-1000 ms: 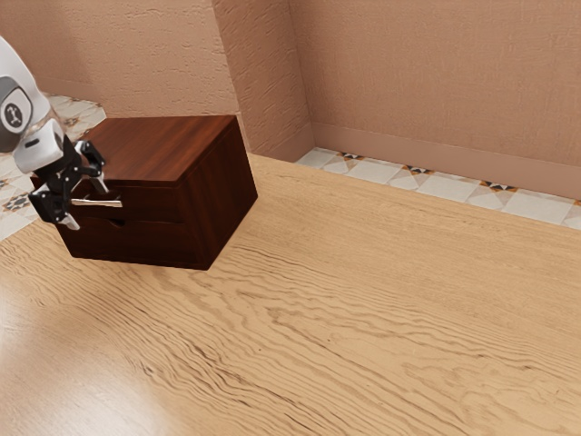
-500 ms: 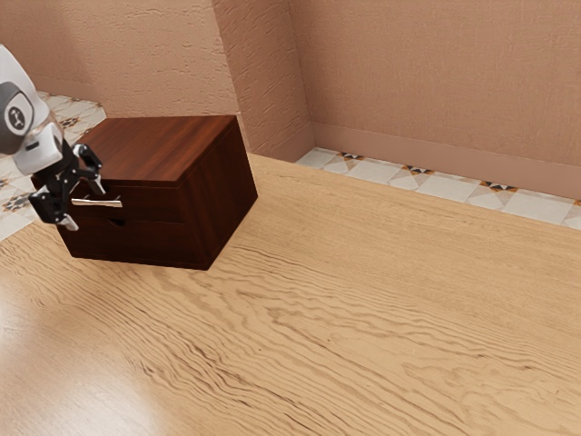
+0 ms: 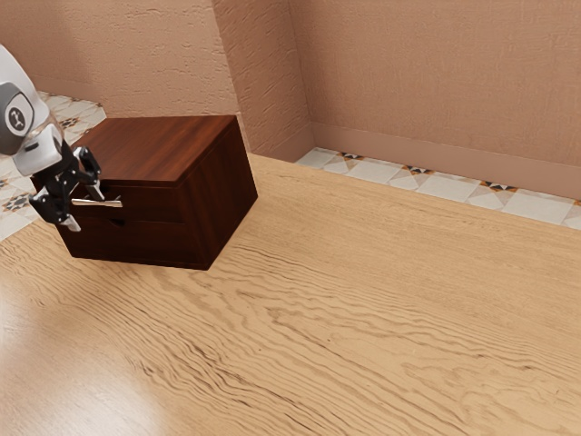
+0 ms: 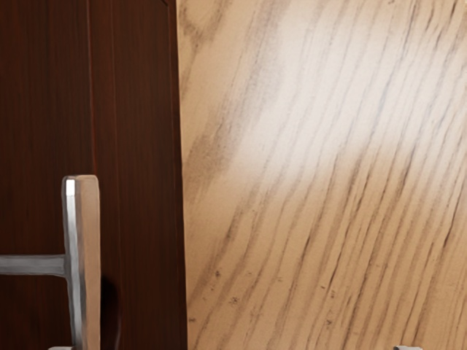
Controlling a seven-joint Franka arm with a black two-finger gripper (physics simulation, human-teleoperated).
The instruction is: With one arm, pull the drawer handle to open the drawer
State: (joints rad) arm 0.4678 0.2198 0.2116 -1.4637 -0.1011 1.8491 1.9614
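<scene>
A dark wooden drawer cabinet (image 3: 168, 186) stands on the table at the exterior view's left. Its silver bar handle (image 3: 98, 203) sticks out from the drawer front (image 3: 136, 204). My black gripper (image 3: 80, 197) is at the handle's left end, open, with one finger above the bar and one below it. The fingers stand wide apart and do not clamp the bar. In the wrist view the handle (image 4: 80, 262) lies against the dark drawer front (image 4: 124, 146), close under my hand. The drawer front looks flush with the cabinet.
The light wooden tabletop (image 3: 363, 309) stretches wide to the exterior view's right of the cabinet. Brown walls (image 3: 436, 73) and a tiled floor strip (image 3: 436, 182) lie behind it. A wall corner (image 3: 263, 73) rises just behind the cabinet.
My hand has shifted slightly downward at the handle's end. The handle and the drawer front stay where they were.
</scene>
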